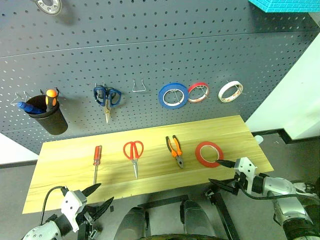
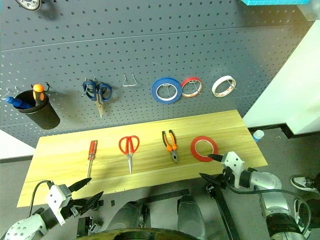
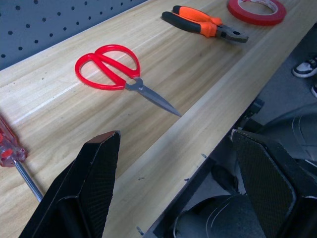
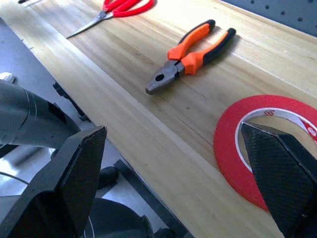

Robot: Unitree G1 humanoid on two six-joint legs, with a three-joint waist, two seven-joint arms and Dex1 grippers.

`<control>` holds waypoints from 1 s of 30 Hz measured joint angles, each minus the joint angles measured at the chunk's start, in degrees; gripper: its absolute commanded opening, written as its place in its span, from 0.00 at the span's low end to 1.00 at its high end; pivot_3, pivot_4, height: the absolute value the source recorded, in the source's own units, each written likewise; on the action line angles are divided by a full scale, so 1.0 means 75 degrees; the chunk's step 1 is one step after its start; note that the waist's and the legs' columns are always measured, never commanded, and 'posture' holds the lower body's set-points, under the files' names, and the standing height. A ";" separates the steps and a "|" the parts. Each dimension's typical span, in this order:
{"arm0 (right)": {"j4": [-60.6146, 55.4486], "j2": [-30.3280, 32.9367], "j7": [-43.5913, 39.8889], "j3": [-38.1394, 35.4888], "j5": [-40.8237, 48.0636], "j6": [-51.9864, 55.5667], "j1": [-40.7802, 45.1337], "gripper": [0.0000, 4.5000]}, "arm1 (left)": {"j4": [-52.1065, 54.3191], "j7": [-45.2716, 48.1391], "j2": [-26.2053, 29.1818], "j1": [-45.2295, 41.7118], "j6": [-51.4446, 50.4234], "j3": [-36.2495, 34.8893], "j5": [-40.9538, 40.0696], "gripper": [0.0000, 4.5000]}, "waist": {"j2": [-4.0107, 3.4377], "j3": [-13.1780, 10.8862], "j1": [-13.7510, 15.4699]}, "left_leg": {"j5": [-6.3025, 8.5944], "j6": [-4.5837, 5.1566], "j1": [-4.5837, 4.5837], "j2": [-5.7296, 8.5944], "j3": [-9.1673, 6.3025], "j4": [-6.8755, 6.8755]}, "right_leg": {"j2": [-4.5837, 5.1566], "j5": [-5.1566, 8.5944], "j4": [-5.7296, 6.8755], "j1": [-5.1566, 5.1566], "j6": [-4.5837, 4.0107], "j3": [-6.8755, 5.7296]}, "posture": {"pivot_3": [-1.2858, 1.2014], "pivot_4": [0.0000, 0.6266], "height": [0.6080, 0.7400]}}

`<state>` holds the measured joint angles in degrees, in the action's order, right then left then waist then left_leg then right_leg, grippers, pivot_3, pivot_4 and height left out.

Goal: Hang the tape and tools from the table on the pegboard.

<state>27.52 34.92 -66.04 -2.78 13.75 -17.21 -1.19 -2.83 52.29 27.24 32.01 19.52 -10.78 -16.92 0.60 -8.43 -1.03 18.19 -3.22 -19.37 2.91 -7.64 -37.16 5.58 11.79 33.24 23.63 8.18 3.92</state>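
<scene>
pegboard behind desk | red tape flat at right end | red scissors, pliers, screwdriver lie with tips toward near edge | left gripper jaws wide, empty | right gripper jaws wide, empty, near tape

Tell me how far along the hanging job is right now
Nothing looks done yet: the red tape, pliers, red scissors and red-handled screwdriver all lie on the table, none on the pegboard. Nothing is in hand: the right gripper sits by the red tape with jaws open, and the left gripper is open at the table's near edge. All four items remain.
</scene>
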 measured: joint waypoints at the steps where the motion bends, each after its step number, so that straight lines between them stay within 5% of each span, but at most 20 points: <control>1: 0.0004 0.0000 -0.0003 0.0000 0.0000 -0.0006 0.0000 1.00 | 0.0005 0.0000 0.0001 0.0001 -0.0005 0.0000 0.0000 0.83 | 0.0000 0.0000 0.0000 | 0.0000 0.0000 0.0000 0.0000 0.0000 0.0000 | 0.0000 0.0000 0.0000 0.0000 0.0000 0.0000 | 0.51 0.17 0.98; 30: 0.0720 -0.0003 -0.0008 -0.0003 -0.0079 -0.0425 0.0202 1.00 | 0.0148 0.0020 0.0030 0.0100 -0.0143 -0.0003 -0.0104 0.83 | -0.0002 0.0001 -0.0007 | -0.0001 0.0001 0.0001 0.0000 0.0001 -0.0003 | 0.0000 0.0000 0.0010 -0.0018 -0.0001 0.0001 | 0.51 0.17 0.98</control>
<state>32.91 34.90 -66.10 -2.80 13.15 -20.40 0.32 -1.72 52.44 27.46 32.75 18.45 -10.80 -17.70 0.59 -8.42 -1.09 18.18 -3.22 -19.36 2.91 -7.64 -37.19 5.58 11.78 33.32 23.50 8.17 3.92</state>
